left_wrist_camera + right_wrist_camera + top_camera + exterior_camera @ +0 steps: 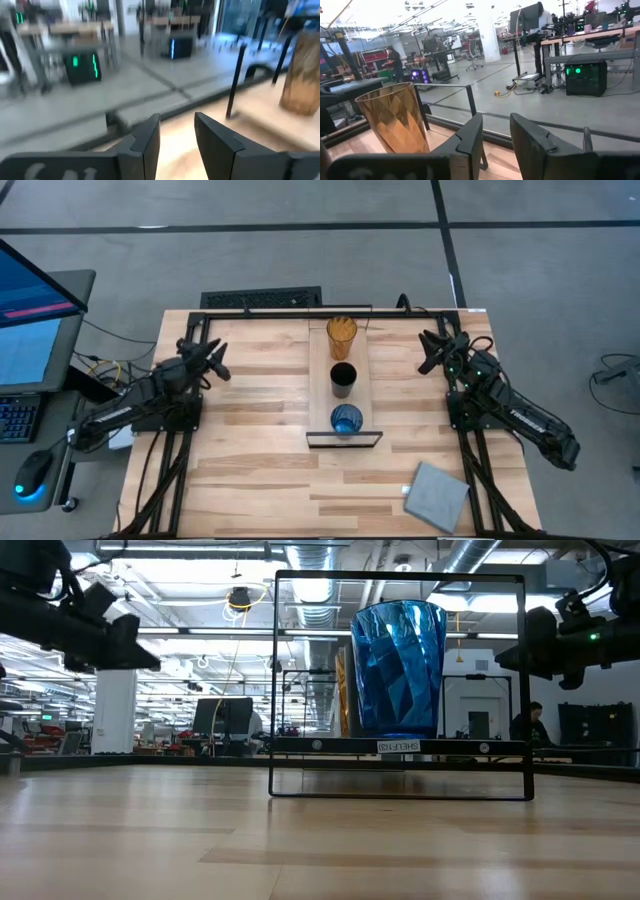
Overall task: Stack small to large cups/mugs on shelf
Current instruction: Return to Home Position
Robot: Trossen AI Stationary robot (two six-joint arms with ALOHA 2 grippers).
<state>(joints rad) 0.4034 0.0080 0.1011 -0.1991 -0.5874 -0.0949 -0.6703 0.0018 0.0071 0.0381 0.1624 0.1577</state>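
Observation:
Three cups stand upright on their bases in a row on the light-wood shelf (345, 385): the amber tumbler (341, 336) at the far end, the black cup (343, 378) in the middle, the blue cup (347, 419) at the near end by the black frame (344, 440). The blue cup (397, 668) stands right of centre in the low view; the amber tumbler also shows in the right wrist view (396, 118). My left gripper (219, 364) hovers at the table's left, open and empty. My right gripper (430, 350) hovers at the right, open and empty.
A grey square pad (437, 496) lies at the table's near right corner. Bare wood lies to either side of the shelf. A monitor, keyboard and mouse stand off the table's left edge. People show in the room beyond.

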